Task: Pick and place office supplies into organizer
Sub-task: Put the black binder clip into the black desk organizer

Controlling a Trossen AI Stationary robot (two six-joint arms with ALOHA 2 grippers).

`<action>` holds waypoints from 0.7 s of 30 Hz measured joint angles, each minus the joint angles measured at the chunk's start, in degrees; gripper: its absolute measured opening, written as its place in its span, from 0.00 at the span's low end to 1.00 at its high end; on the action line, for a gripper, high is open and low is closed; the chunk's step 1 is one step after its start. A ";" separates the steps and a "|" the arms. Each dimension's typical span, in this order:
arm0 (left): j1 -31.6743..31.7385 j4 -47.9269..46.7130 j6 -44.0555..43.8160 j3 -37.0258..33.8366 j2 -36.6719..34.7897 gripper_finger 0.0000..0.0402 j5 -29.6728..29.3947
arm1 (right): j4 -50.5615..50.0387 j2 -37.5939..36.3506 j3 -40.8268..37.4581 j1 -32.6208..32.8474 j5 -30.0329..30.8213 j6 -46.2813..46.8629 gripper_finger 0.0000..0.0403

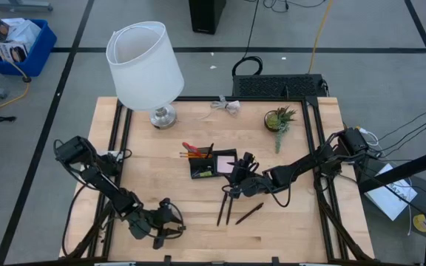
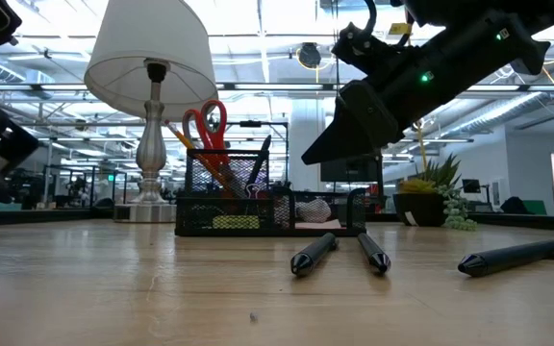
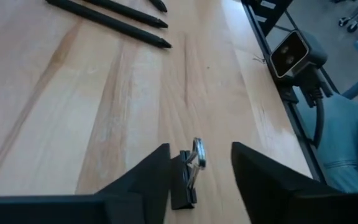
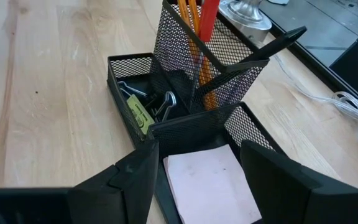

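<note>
The organizer (image 1: 213,164) is a black mesh tray at the table's middle. Its cup (image 4: 204,56) holds orange pencils, red-handled scissors (image 2: 205,123) and a black pen. A pink sticky-note pad (image 4: 207,180) lies in one compartment and binder clips (image 4: 157,102) in another. My right gripper (image 1: 237,176) hovers open over the pad's compartment and holds nothing. Three black pens (image 1: 228,207) lie on the table near the organizer's near side. My left gripper (image 1: 163,223) is low near the table's near edge, open, with a small black binder clip (image 3: 188,171) between its fingers. My left gripper stands open around the binder clip, which lies on the table. One finger (image 3: 148,180) is right beside the clip's black body (image 3: 180,183). I cannot tell whether it touches.
A white-shaded lamp (image 1: 143,66) stands at the far left of the table. A small potted plant (image 1: 279,118) sits far right and a white cord (image 1: 228,106) lies at the far edge. A black mesh box (image 1: 279,85) sits beyond it. A camera (image 3: 294,53) sits at the near edge.
</note>
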 joint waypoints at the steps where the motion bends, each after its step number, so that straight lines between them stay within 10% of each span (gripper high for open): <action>1: 0.00 -0.15 0.00 0.00 0.00 0.40 -0.01 | 0.02 0.00 0.00 0.02 0.00 -0.01 0.55; 21: 1.75 0.04 3.17 0.00 0.00 0.04 -0.02 | 0.00 0.00 0.00 0.00 -0.07 -0.01 0.55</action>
